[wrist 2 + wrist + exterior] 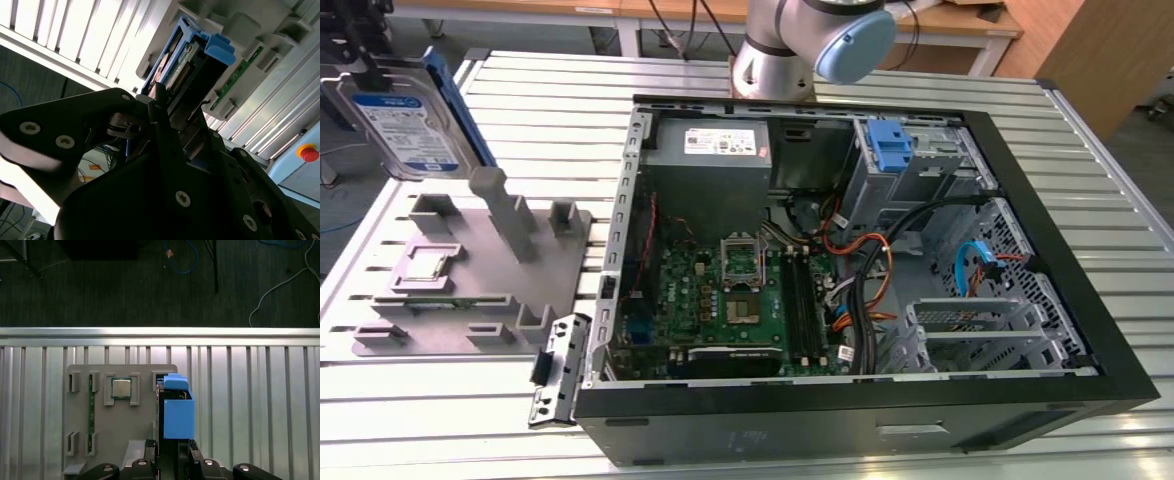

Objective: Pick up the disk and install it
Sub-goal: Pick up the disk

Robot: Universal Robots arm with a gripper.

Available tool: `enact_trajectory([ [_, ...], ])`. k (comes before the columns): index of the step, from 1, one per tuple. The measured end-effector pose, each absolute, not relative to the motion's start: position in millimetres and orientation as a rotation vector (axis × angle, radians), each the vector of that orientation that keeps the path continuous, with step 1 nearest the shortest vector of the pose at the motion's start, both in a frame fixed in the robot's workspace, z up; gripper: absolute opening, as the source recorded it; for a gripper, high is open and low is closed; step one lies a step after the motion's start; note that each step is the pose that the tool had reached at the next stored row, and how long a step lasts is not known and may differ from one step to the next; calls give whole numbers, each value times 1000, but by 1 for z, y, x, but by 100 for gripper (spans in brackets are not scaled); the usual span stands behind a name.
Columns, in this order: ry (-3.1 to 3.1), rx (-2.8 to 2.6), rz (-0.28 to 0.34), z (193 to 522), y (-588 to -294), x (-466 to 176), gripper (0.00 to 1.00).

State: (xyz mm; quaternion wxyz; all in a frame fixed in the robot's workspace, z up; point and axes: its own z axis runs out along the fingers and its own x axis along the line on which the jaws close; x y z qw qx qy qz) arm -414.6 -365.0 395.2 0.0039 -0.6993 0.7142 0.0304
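Over the table's (pixel 720 440) edge, gripper (pixel 171 447) jaws clamp the disk (pixel 403 130) across its faces: likely stiff, hefty, slick, shock-sensitive.

The disk (pixel 400 125) is silver, with a white-and-blue label and a blue bracket. The stand (pixel 480 290) is plain grey, the table (pixel 1067 150) ribbed silver. The computer case (pixel 1074 260) is black; its circuit board (pixel 707 290) is green, its wires (pixel 867 245) orange, its latch (pixel 890 148) blue.
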Motion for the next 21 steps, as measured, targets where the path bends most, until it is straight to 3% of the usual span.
enact_trajectory([
  [21,2238,-2192,95,414,-365,-415,35],
])
